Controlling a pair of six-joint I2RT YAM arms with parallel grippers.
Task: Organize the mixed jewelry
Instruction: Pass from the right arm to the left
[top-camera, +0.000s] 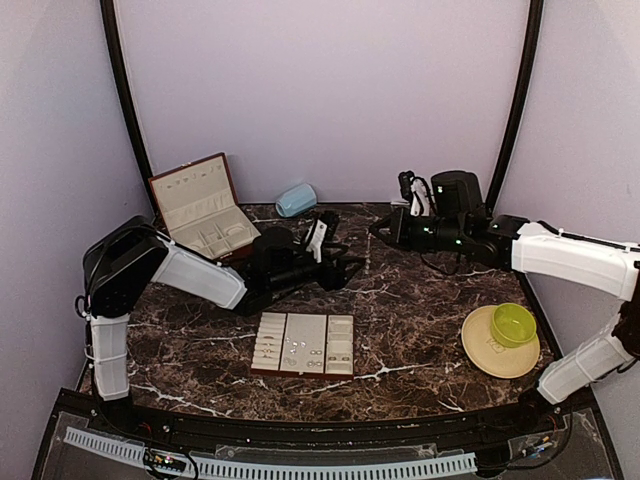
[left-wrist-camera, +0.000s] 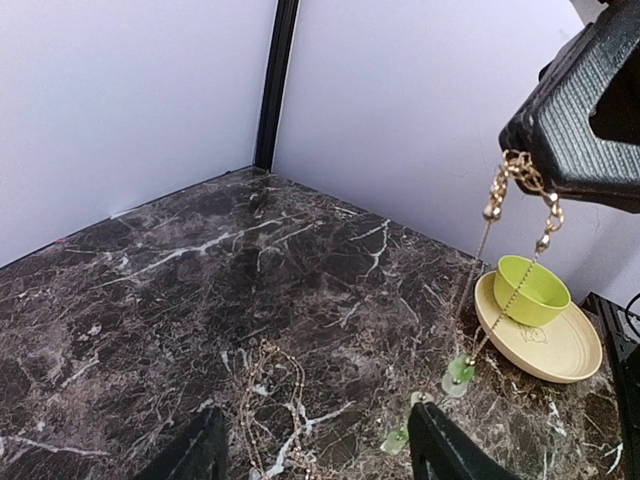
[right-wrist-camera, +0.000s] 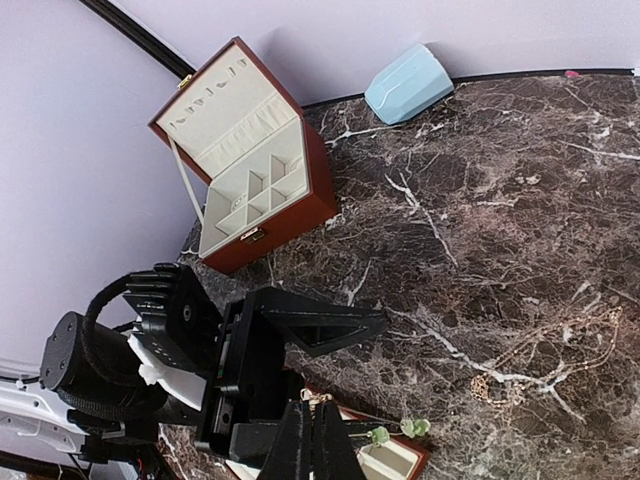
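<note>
Necklace (left-wrist-camera: 515, 235) dangling from right tool (right-wrist-camera: 312, 440) above open marble (left-wrist-camera: 200, 290).

Dark brown white-veined marble table (top-camera: 200, 350), red-brown cream-lined box (right-wrist-camera: 262, 170), pale blue case (right-wrist-camera: 408, 84), lime-green bowl (top-camera: 513, 324), tan plate (top-camera: 488, 352), gold chain with green beads (left-wrist-camera: 503, 280)

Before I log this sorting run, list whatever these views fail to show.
- Pieces in the tray: top view, too small to tell rings from earrings.
- Left gripper's fingers: left wrist view, lower parts cut by the bottom edge.
- Loose chain: same view, near end runs off the bottom edge.
</note>
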